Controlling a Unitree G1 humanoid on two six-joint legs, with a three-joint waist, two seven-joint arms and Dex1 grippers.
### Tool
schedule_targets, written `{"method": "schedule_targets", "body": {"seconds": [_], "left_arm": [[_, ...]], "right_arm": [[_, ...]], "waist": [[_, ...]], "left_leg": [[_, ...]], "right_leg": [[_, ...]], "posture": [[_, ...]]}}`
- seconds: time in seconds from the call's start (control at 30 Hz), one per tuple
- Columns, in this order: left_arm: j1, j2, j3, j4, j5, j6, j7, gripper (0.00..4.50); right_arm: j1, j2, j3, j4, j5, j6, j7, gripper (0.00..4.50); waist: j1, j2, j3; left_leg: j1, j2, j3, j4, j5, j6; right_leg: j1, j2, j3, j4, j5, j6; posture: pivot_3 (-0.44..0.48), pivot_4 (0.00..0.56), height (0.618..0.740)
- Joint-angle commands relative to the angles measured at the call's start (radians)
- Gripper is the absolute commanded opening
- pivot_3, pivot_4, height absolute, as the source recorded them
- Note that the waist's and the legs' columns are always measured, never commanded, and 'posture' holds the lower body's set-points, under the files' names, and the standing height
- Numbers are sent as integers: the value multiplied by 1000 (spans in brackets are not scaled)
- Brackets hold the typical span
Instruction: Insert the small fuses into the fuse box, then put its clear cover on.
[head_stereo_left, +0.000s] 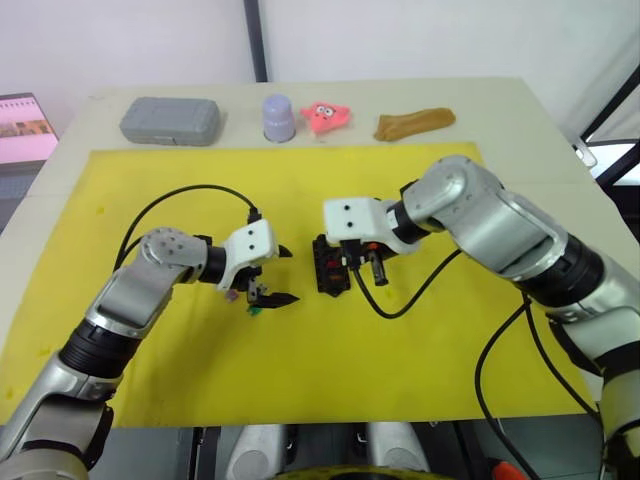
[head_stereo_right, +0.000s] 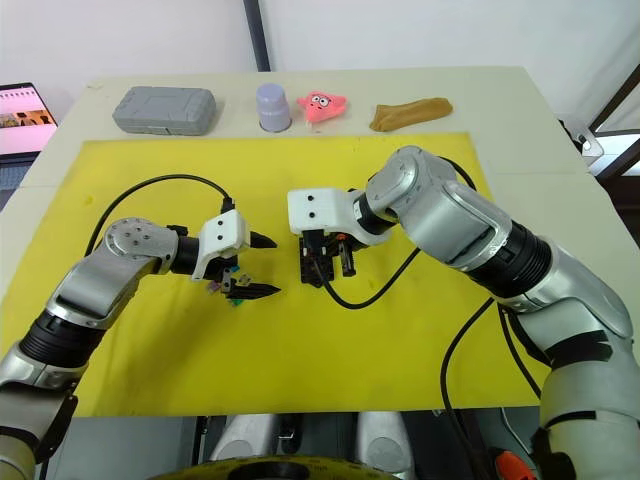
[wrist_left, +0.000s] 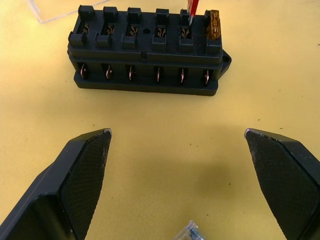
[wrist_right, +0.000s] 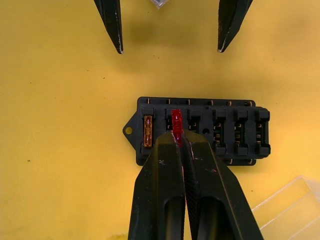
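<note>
Yellow mat (head_stereo_left: 150, 360) | right end effector (wrist_right: 178, 137) pinching red fuse (wrist_right: 176, 120), seemingly entering fuse box (wrist_right: 200, 131) | left end effector (wrist_left: 177, 137) spread wide

arms (head_stereo_left: 500, 225) – silver, black joints | wrists – white blocks | 2 black cables

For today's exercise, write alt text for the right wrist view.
The right gripper pinches a red fuse over the second slot of a black fuse box on a yellow mat. An orange fuse sits in the end slot.
</note>
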Motion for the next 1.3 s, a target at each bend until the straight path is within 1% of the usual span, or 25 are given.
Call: {"method": "schedule_targets", "body": {"seconds": [0.03,0.43,1.3], "left_arm": [[-10,2,19,-26,0,-7,3,4482],[-8,4,21,-33,-4,-3,3,4482],[-20,-3,15,-22,2,-15,1,4482]], "right_arm": [[-1,7,-1,-16,-19,-2,7,0],[19,15,5,0,-56,-26,6,0],[-14,25,-23,42,-81,-48,22,0]], "waist": [[0,0,0],[-1,0,0],[0,0,0]], "left_leg": [[0,0,0,0,0,0],[0,0,0,0,0,0],[0,0,0,0,0,0]], "right_leg": [[0,0,0,0,0,0],[0,0,0,0,0,0],[0,1,0,0,0,0]], "posture": [[0,150,731],[0,150,731],[0,150,731]]}}
